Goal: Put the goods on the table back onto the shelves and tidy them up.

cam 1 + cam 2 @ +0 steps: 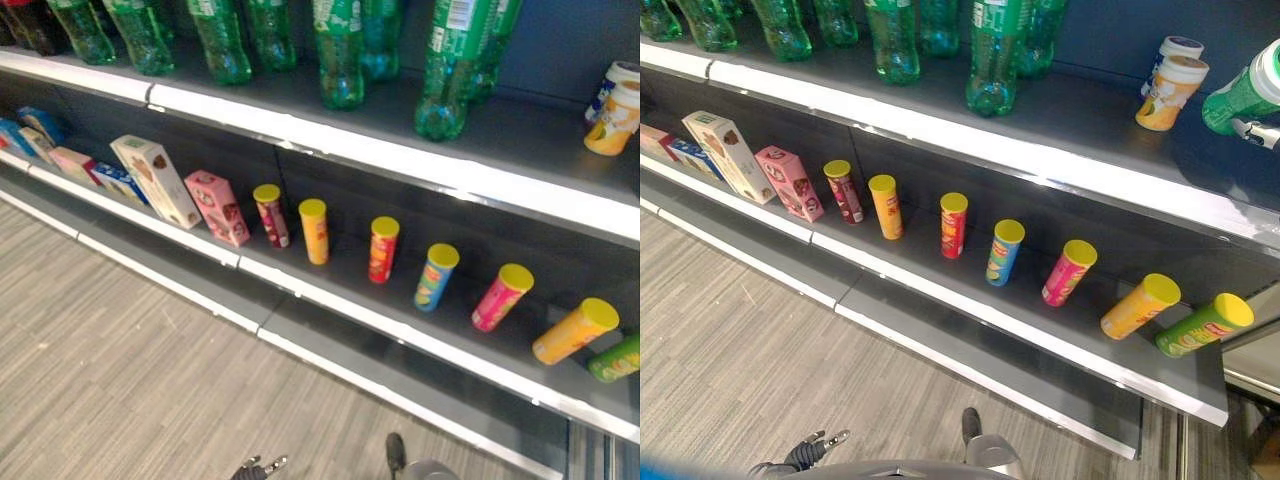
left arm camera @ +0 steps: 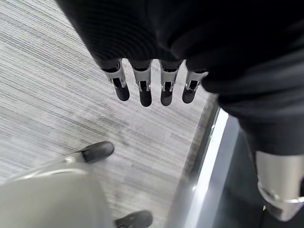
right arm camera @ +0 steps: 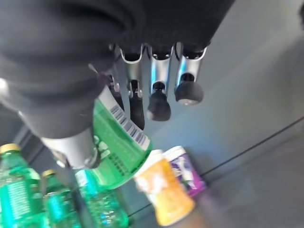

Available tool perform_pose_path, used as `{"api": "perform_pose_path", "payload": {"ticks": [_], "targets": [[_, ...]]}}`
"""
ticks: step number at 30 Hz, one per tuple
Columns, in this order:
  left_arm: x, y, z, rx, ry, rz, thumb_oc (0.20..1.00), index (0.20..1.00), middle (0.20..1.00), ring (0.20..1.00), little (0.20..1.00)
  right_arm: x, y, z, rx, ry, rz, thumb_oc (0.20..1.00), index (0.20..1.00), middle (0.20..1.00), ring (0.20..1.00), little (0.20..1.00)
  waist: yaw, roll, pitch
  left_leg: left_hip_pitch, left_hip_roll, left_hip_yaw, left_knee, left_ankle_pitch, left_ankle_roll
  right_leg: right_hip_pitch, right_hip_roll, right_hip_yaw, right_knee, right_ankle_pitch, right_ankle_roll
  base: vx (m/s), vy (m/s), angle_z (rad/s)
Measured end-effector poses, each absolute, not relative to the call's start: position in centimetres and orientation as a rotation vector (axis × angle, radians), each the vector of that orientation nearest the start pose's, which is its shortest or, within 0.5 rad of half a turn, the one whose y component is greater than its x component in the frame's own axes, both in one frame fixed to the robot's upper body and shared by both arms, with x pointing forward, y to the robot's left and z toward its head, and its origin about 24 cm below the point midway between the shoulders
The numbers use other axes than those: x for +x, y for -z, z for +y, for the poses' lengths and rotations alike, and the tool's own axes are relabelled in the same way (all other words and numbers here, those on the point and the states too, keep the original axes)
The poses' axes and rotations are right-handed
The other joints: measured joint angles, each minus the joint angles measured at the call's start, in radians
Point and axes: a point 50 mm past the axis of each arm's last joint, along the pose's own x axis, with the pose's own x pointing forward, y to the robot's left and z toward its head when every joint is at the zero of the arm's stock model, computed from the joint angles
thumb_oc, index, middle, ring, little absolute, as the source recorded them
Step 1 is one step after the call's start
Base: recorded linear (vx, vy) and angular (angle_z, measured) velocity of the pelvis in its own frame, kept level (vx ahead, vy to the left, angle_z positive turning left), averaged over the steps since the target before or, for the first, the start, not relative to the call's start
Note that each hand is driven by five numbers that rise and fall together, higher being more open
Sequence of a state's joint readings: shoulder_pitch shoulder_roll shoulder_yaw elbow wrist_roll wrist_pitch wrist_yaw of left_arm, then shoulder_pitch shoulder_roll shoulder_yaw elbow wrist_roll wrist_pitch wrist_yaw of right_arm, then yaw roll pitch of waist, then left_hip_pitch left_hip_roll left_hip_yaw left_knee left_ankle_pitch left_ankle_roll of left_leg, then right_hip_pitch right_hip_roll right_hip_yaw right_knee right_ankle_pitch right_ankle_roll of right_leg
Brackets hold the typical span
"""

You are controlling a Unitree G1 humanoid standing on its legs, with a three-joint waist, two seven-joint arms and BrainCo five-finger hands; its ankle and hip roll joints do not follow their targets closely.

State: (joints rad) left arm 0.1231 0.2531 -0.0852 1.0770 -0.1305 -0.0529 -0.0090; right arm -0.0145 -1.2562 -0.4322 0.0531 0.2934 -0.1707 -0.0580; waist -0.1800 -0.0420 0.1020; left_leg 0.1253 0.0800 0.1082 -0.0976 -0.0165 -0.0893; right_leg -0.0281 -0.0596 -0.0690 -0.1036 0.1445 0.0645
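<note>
Holding a green can, the right hand is up by the top shelf. Its thumb and some fingers are curled round the can, and two fingertips stick out past it. In the right eye view the can's white lid and green side poke in at the right edge, above the shelf and not resting on it.

Just beside the can stand two small tubs, an orange one in front and a purple one behind it, touching or nearly so. Further left on the same shelf stands a row of green bottles. Their tops are cut off and they hide each other, so I cannot count them.

One shelf down there are seven tall cans with yellow lids, well apart in a row. From the left: a dark red one, a yellow one, a red one, a blue one, a pink one, an orange one and a green one. Left of them are a pink box and a tall cream box, then smaller boxes packed too close to count.

The left hand hangs low over the grey striped floor. Its fingers are straight and side by side, holding nothing.
</note>
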Motion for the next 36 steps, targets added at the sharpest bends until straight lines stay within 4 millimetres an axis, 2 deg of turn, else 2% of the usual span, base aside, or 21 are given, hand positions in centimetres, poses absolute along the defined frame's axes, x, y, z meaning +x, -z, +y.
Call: {"api": "perform_pose_path", "payload": {"ticks": [3, 8, 10, 16, 18, 19, 26, 36], "targets": [[7.3, 15.5, 24.7, 0.175, -0.138, 1.148, 1.0, 1.0, 1.0, 1.0, 1.0, 23.1, -28.3, -35.5, -0.929, 0.275, -0.437, 0.2, 0.2, 0.2, 0.2, 0.2, 0.005, -0.017, -0.019, 0.003, 0.001, 0.015, 0.0, 0.001, 0.001, -0.001, 0.001, 0.008, 0.0, 0.003, 0.002, -0.03, 0.012, -0.1], [7.4, 15.4, 24.9, 0.175, -0.124, 1.146, 1.0, 1.0, 1.0, 1.0, 1.0, 24.1, -26.7, -35.5, -0.912, 0.171, -0.317, 0.2, 0.2, 0.2, 0.2, 0.2, 0.008, -0.026, -0.031, 0.003, 0.0, 0.021, -0.001, 0.0, 0.0, -0.002, 0.002, 0.02, 0.0, 0.008, 0.009, -0.03, 0.013, -0.06], [7.5, 15.4, 24.9, 0.175, -0.117, 1.146, 1.0, 1.0, 1.0, 1.0, 1.0, 24.6, -26.6, -35.3, -0.981, 0.086, -0.212, 0.2, 0.2, 0.2, 0.2, 0.2, 0.006, -0.027, -0.031, 0.002, 0.0, 0.021, -0.001, 0.001, 0.001, -0.003, 0.002, 0.021, 0.0, 0.009, 0.011, -0.02, 0.006, -0.02], [6.3, 15.8, 24.6, 0.182, -0.081, 1.196, 1.0, 1.0, 1.0, 1.0, 1.0, 25.2, -26.5, -34.9, -1.017, -0.034, -0.116, 0.2, 0.2, 0.2, 0.2, 0.2, 0.006, -0.039, -0.04, 0.002, 0.001, 0.025, -0.001, 0.002, 0.003, -0.007, 0.003, 0.025, -0.001, 0.008, 0.008, 0.0, 0.004, -0.02], [6.2, 15.9, 24.6, 0.184, -0.072, 1.204, 1.0, 1.0, 1.0, 1.0, 1.0, 25.7, -26.2, -34.6, -1.012, -0.053, -0.108, 0.2, 0.2, 0.2, 0.2, 0.2, 0.006, -0.04, -0.046, 0.001, 0.0, 0.029, -0.001, 0.002, 0.004, -0.008, 0.003, 0.028, -0.001, 0.008, 0.008, 0.0, 0.01, -0.1], [5.8, 16.0, 24.6, 0.188, -0.068, 1.223, 1.0, 1.0, 1.0, 1.0, 1.0, 26.6, -26.3, -34.2, -1.014, -0.072, -0.107, 0.2, 0.2, 0.2, 0.2, 0.2, 0.008, -0.043, -0.059, 0.0, 0.0, 0.044, -0.001, 0.002, 0.004, -0.019, 0.003, 0.034, -0.001, 0.011, 0.012, 0.01, 0.004, -0.18], [6.0, 16.0, 24.5, 0.195, -0.059, 1.222, 1.0, 1.0, 1.0, 1.0, 1.0, 27.5, -26.4, -33.0, -1.024, -0.116, -0.121, 0.2, 0.2, 0.2, 0.2, 0.2, 0.032, -0.043, -0.065, 0.0, 0.0, 0.042, -0.001, 0.007, 0.009, -0.017, 0.003, 0.036, -0.001, 0.017, 0.017, 0.01, 0.0, -0.02], [5.7, 16.1, 24.6, 0.195, -0.061, 1.233, 1.0, 1.0, 1.0, 1.0, 1.0, 27.9, -26.1, -33.8, -1.029, -0.078, -0.095, 0.2, 0.2, 0.2, 0.2, 0.2, 0.053, -0.039, -0.068, -0.001, 0.002, 0.017, -0.001, 0.011, 0.008, -0.005, 0.001, 0.015, -0.001, 0.016, 0.016, 0.02, -0.012, 0.06]]}}
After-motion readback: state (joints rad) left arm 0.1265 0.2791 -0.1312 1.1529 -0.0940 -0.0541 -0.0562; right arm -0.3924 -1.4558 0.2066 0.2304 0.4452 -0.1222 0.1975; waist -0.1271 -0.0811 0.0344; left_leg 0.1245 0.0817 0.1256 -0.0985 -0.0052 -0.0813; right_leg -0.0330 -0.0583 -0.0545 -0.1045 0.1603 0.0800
